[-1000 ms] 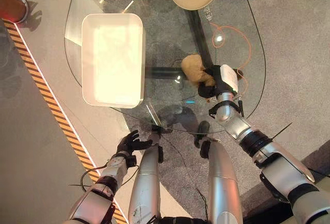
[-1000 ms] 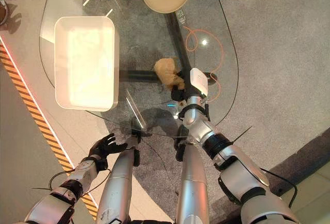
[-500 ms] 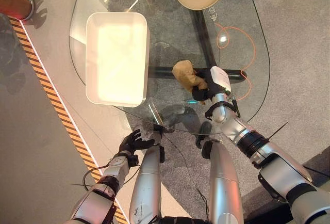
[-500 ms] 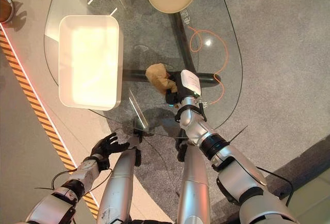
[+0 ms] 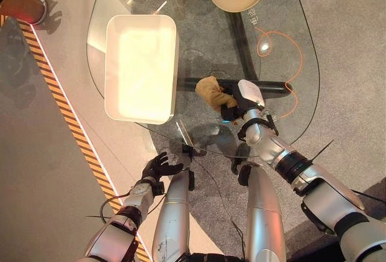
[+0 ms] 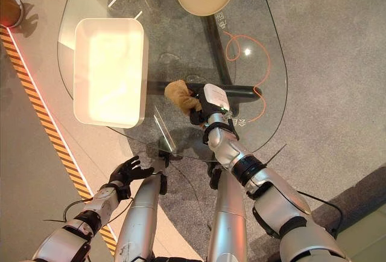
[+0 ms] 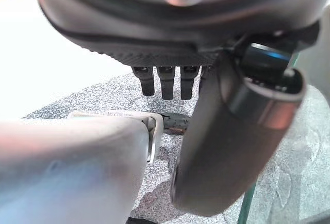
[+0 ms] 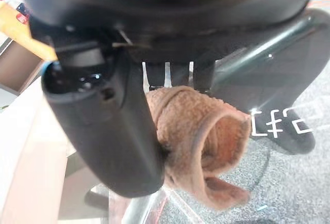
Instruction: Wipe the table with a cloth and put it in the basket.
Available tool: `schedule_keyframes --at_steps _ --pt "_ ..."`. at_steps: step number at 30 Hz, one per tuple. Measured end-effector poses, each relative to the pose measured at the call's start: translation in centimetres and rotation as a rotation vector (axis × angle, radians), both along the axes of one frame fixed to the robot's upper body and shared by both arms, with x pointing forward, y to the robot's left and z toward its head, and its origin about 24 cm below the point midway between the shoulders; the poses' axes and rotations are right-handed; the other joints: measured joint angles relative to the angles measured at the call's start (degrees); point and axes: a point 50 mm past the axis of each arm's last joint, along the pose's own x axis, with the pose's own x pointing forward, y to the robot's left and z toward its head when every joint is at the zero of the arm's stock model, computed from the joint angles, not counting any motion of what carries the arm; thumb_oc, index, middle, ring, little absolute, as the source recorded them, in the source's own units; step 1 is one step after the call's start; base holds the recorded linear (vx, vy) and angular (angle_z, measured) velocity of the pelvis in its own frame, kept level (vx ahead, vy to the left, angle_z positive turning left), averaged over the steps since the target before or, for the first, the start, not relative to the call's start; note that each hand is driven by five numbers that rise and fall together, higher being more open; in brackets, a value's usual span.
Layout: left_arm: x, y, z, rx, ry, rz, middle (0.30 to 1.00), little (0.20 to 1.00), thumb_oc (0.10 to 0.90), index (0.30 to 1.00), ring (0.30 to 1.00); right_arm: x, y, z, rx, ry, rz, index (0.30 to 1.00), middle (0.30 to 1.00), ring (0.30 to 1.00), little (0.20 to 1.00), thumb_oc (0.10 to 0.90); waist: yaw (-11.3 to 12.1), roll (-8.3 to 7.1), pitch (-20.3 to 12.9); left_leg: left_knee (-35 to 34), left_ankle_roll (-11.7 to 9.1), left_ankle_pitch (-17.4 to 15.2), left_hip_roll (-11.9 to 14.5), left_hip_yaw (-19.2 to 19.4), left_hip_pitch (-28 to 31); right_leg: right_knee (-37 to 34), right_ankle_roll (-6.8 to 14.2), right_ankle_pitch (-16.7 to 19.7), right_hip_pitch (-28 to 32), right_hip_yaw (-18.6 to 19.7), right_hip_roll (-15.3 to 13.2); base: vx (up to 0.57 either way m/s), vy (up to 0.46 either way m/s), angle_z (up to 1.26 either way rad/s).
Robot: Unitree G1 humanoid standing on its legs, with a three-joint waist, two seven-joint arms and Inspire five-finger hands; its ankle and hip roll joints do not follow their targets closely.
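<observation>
Glass table (image 5: 283, 44) over grey carpet: the brown cloth (image 5: 208, 90) is pinched by the right hand (image 5: 241, 102) near the middle of the glass.

The cloth is bunched between the thumb and the curled fingers of the right hand, and a loose end hangs out, as seen in the right wrist view. This end could slip out if the grip is weak. The white rectangular basket (image 5: 141, 67) stands by the left edge; its wall could be caught by the cloth or the hand. The left hand (image 5: 156, 168) is held below the near edge, fingers spread and relaxed.
</observation>
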Motion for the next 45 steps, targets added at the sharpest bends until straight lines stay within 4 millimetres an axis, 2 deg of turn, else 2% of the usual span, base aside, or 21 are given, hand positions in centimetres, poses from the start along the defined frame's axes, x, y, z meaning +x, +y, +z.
schedule_keyframes --at_steps 19,24,31,40,45 --pt "0.1 -0.1 0.1 -0.002 -0.004 -0.004 0.900 0.900 0.800 0.900 0.900 0.0 0.1 0.0 -0.016 -0.012 -0.007 0.300 0.300 0.300 0.200 0.100 0.09 0.08 0.01 0.02 -0.11 0.20 -0.23 -0.06 0.00 0.22 0.01 -0.07 -0.01 -0.06 -0.37 0.00 0.000 0.00" --pt "0.1 -0.1 0.1 -0.001 -0.003 -0.004 0.900 0.900 0.800 0.900 0.900 0.3 -0.8 0.2 -0.003 -0.044 -0.064 0.300 0.300 0.300 0.200 0.100 0.76 0.12 0.02 0.05 0.06 0.27 -0.35 -0.20 0.00 0.40 0.02 -0.05 -0.01 -0.15 -0.54 0.00 -0.013 0.01" --pt "0.1 0.0 0.1 0.003 -0.001 -0.006 0.900 0.900 0.800 0.900 0.900 1.2 -2.0 1.9 0.049 -0.100 -0.155 0.300 0.300 0.300 0.200 0.100 1.62 0.15 0.03 0.26 0.13 0.36 -0.52 -1.02 -0.52 0.41 -0.01 -0.01 0.04 -0.90 -0.78 0.00 -0.010 0.04" --pt "0.1 0.1 0.1 0.005 0.001 -0.006 0.900 0.900 0.800 0.900 0.900 2.2 -6.9 6.8 0.106 -0.294 -0.372 0.300 0.300 0.300 0.200 0.100 1.90 0.22 0.07 0.90 0.18 0.33 -0.75 -1.52 -1.42 -0.10 0.10 0.02 0.00 -1.28 -0.86 0.00 -0.001 0.02" --pt "0.1 0.1 0.1 0.005 0.000 -0.006 0.900 0.900 0.800 0.900 0.900 2.1 -7.8 7.2 0.142 -0.318 -0.417 0.300 0.300 0.300 0.200 0.100 1.67 0.22 0.07 0.90 0.18 0.33 -0.74 -1.52 -1.48 -0.17 0.10 0.01 -0.04 -1.28 -0.86 0.00 0.000 0.00"
